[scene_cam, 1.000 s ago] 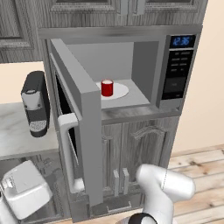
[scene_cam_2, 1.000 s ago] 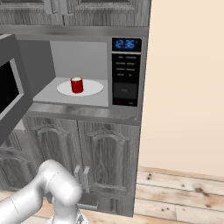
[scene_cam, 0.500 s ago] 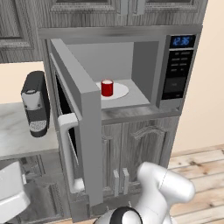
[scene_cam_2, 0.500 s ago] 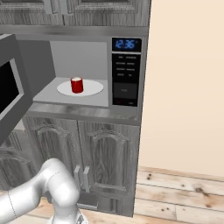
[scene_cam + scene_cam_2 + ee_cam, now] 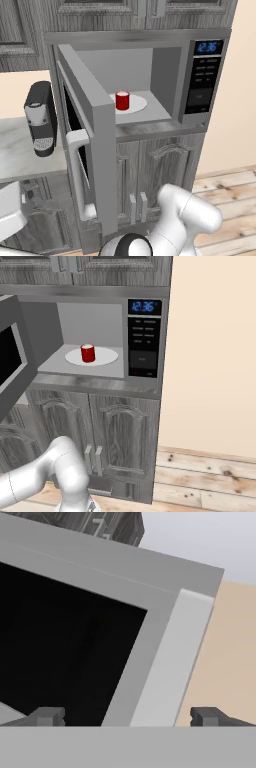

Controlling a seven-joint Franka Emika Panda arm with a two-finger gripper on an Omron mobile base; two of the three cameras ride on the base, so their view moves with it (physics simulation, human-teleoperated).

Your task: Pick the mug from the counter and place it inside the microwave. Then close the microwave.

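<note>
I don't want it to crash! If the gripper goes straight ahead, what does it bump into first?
Probably the grey microwave door: its pale vertical bar handle sits right between the open gripper tips, though how far is unclear.

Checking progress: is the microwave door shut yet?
Open: the microwave door stands swung out, and the mug shows inside.

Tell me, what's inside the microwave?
The microwave holds a red mug standing upright on the round white plate. The door hangs open. The mug's contents cannot be seen.
</note>
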